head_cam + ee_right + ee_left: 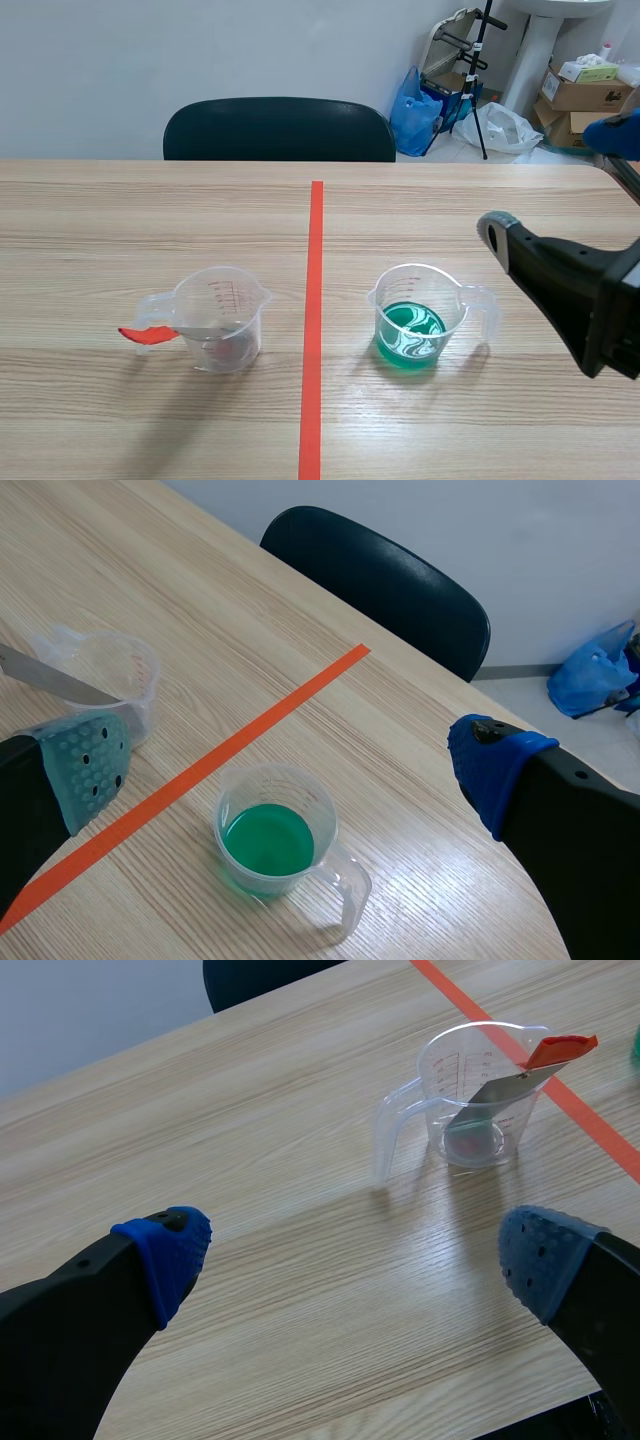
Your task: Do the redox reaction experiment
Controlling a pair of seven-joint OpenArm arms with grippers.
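On the right half of the surface (450, 420), just past the orange tape line (315, 300), stands the clear plastic cup of green liquid (450, 300). It looks light, thin-walled and easy to slop, so I'd take it by the handle facing the right arm. The right claw (290, 770) hangs above it, spread wide and holding nothing. The left claw (355, 1260), equally spread and empty, sits well short of the other cup (432, 1070), where a red-handled blade (505, 1082) leans.
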